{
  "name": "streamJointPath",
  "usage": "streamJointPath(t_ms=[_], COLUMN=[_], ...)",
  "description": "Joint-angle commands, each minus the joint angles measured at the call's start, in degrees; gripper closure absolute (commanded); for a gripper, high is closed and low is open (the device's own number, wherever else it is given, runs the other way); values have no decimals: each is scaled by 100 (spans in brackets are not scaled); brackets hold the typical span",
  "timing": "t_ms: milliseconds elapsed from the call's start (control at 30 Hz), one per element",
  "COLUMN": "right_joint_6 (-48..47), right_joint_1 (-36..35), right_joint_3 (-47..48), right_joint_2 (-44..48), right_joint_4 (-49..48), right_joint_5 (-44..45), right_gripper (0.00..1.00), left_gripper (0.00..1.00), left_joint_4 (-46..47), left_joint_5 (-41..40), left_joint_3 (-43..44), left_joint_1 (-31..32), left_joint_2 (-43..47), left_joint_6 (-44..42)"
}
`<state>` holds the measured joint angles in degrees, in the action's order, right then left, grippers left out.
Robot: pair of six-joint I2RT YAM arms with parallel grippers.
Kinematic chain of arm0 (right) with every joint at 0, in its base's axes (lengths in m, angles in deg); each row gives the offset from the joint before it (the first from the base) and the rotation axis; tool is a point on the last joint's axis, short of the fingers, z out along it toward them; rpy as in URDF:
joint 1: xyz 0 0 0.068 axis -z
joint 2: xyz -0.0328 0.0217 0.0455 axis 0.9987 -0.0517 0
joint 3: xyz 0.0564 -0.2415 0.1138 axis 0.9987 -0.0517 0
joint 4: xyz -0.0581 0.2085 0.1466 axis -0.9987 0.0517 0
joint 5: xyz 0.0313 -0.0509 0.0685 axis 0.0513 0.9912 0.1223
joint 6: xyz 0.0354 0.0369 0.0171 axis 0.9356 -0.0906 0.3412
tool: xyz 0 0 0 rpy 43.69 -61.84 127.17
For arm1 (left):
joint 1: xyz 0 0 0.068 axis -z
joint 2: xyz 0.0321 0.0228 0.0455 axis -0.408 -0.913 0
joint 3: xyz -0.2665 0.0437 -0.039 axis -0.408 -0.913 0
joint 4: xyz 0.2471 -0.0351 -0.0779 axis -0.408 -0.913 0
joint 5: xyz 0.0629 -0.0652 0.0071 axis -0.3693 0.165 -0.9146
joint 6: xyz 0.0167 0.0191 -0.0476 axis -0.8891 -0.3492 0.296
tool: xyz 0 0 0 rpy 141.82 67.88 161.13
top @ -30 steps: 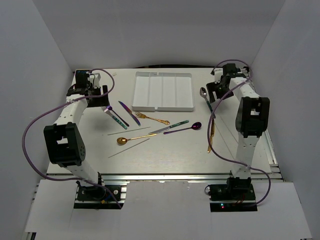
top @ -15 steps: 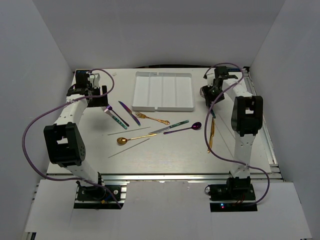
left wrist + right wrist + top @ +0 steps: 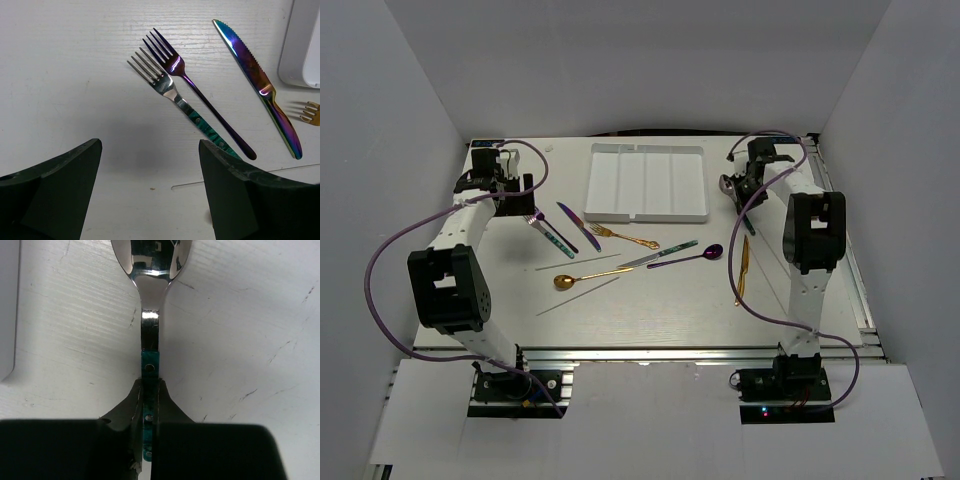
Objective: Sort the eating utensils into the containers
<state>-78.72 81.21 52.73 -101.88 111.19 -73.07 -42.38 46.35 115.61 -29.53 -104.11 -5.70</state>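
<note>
r gripper now clamped on teal spoon; l gripper still apart.

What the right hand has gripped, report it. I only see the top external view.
Observer: The right hand is shut on the teal patterned handle of a silver metal spoon.
Operator: Now the left hand.
Observer: The left hand is open and empty.
Operator: Say what lies ahead of it.
Observer: A silver metal fork with a teal handle, beside a slim iridescent purple metal fork, heads close together.
</note>
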Motion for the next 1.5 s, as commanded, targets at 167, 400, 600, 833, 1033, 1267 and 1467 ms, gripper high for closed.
streamJointPath(t_ms=[167,400,600,833,1033,1267,1467], right_joint_6=[576,1884,2791,3503,3969,4040,4013], right_joint_1=[-59,-24,-462,-929,-973,-1043,-1043], right_joint_3=[5,866,1394,2131,2396,2221,2089], right_joint_2=[751,1403,1010,104,-468,-741,-820], right_joint_4=[553,300,-43,-413,-571,-588,-685], right_joint_5=[-42,-648,-1061,-1150,-1054,-834,-842], right_gripper=[100,100,100,100,100,100,93], left_gripper=[10,10,9,9,9,4,2], left_joint_4=[-13,5,5,14,163,391,488], left_joint_5=[-65,-153,-241,-57,-22,-21,128], left_joint_3=[144,337,452,461,277,30,-145], left_joint_1=[9,9,9,9,9,9,9], left_joint_2=[-89,-2,104,210,464,684,798], left_joint_6=[21,136,118,452,707,646,444])
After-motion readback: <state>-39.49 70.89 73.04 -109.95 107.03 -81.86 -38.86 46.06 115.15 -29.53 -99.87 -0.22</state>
